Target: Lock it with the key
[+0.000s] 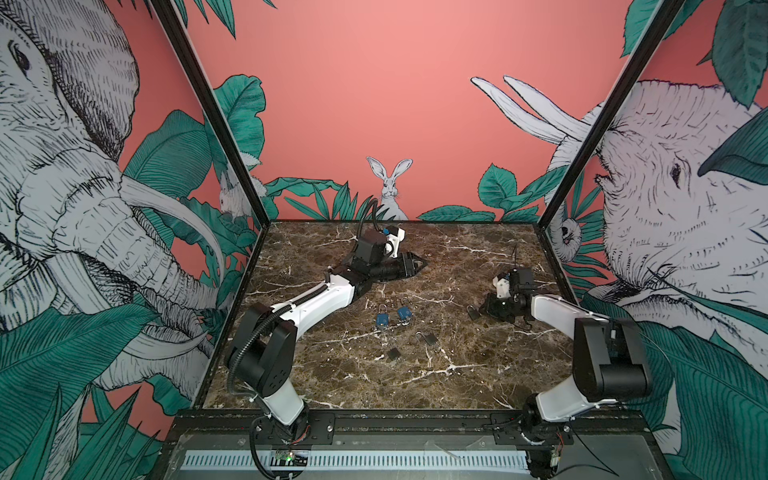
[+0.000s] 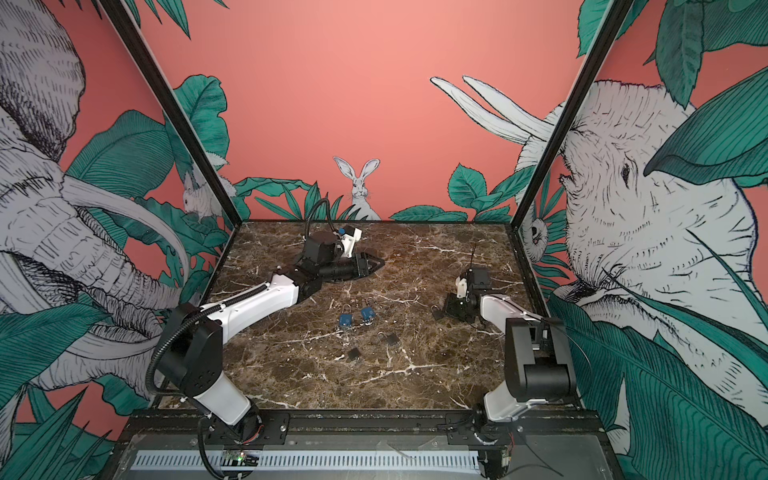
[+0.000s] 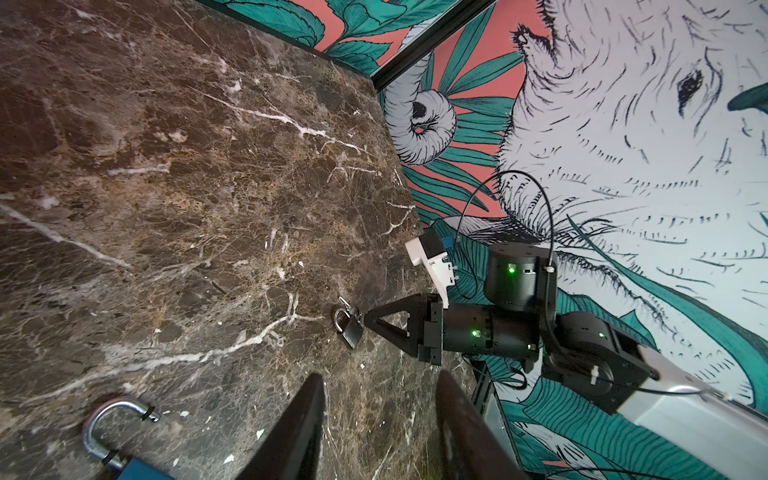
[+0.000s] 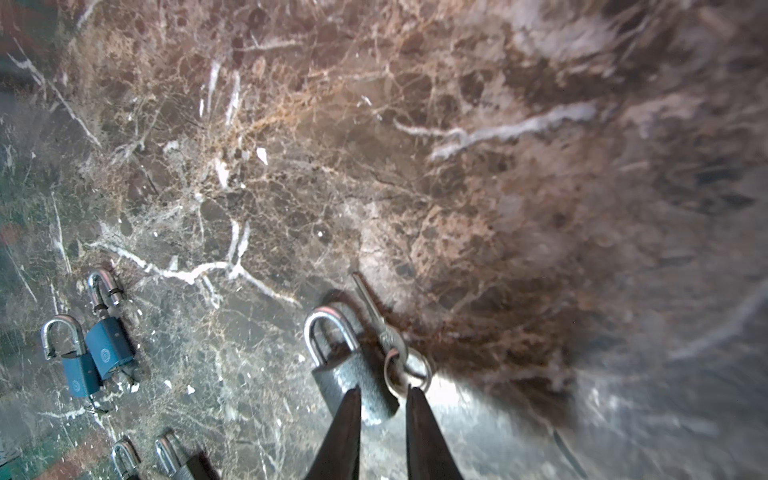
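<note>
A brown marble table (image 1: pixel 457 386) veined in white fills a booth whose walls (image 1: pixel 374 104) are pink, printed with green leaves, elephants and a rabbit. Both top views take in the whole spread. Two blue padlocks (image 1: pixel 382 320) lie side by side near the table's centre, with two dark padlocks (image 1: pixel 428 338) just toward 6 o'clock of them. The grey padlock (image 1: pixel 473 312) lies well apart at 3 o'clock, at the tip of the right arm; there it is a small dark shape and no key can be made out. Only the right wrist view shows the key (image 4: pixel 374 307): it lies flat on the table alongside the grey padlock's shackle, on a ring (image 4: pixel 405 370) that rests against the lock's body. The right tool (image 4: pixel 383 390) has its fingers a narrow slit apart, tips over the padlock's base and the ring; whether they pinch either I cannot tell. The left wrist view shows that tool from the side, low over the table with its tip at the grey padlock. It also shows, close up, one blue padlock with its shackle open. The left tool (image 3: pixel 380 376), raised at the table's 12 o'clock, is spread wide and holds nothing.
</note>
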Action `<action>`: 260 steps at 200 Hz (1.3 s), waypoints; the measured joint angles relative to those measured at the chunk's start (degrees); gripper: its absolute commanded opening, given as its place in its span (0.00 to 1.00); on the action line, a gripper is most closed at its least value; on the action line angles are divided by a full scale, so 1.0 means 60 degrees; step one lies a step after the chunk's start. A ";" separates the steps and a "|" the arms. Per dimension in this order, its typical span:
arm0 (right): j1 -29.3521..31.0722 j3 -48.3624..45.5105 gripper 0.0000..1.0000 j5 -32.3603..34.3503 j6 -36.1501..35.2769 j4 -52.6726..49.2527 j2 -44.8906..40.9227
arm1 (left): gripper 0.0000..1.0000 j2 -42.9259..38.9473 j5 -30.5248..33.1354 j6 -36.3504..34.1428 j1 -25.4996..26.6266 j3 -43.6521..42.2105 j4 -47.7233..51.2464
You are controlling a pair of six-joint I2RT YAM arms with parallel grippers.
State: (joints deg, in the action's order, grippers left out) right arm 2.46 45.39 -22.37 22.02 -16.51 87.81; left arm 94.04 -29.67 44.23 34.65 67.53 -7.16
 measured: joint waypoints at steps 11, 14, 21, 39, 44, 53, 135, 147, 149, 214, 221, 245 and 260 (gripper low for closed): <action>0.0069 0.0004 0.21 0.0138 -0.0022 -0.0197 -0.0302 | 0.46 -0.0066 0.0026 -0.0007 0.0000 -0.0084 -0.0004; 0.0091 0.0007 0.21 0.0168 -0.0033 -0.0240 -0.0368 | 0.46 -0.0087 0.0036 -0.0011 0.0000 -0.0120 0.0000; 0.0164 0.0047 0.21 0.0251 -0.0058 -0.0430 -0.0583 | 0.46 -0.0164 0.0076 -0.0015 0.0000 -0.0189 0.0000; 0.0441 0.0255 0.21 0.0612 -0.0146 -0.0892 -0.1071 | 0.46 -0.0401 0.0226 -0.0051 -0.0015 -0.0423 0.0007; 0.0532 0.0299 0.21 0.0674 -0.0171 -0.0980 -0.1206 | 0.46 -0.0466 0.0284 -0.0058 -0.0022 -0.0474 0.0007; 0.0783 0.0397 0.21 0.0929 -0.0208 -0.1188 -0.1512 | 0.45 -0.0561 0.0408 -0.0084 -0.0055 -0.0535 0.0047; 0.3581 0.0412 0.21 0.2699 0.0106 -0.2550 -0.3708 | 0.45 -0.1963 0.2040 -0.0120 -0.0601 -0.1938 0.0958; 0.4124 0.0408 0.21 0.2943 0.0244 -0.2681 -0.3840 | 0.46 -0.2324 0.2291 -0.0124 -0.0616 -0.2178 0.1246; 0.4222 0.0408 0.22 0.2987 0.0273 -0.2692 -0.3850 | 0.46 -0.2390 0.2335 -0.0124 -0.0616 -0.2222 0.1297; 0.7165 0.0295 0.33 0.4127 0.0769 -0.2674 -0.2503 | 0.50 -0.4834 0.3442 -0.0102 -0.0616 -0.3745 0.2324; 0.7351 0.0306 0.34 0.4200 0.0761 -0.2648 -0.2193 | 0.50 -0.5049 0.3530 -0.0087 -0.0616 -0.3942 0.2386; 0.7697 0.0419 0.38 0.4379 0.0747 -0.2568 -0.1341 | 0.50 -0.5497 0.3745 -0.0051 -0.0616 -0.4339 0.2707; 0.7770 0.0605 0.40 0.4386 0.0707 -0.2528 -0.0947 | 0.51 -0.5632 0.3836 -0.0047 -0.0616 -0.4433 0.2863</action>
State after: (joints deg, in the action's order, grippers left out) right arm 49.08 49.01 3.95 26.26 -31.68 82.13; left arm 60.25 -6.66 43.94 30.96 40.93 10.02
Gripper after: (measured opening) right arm 0.389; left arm 0.504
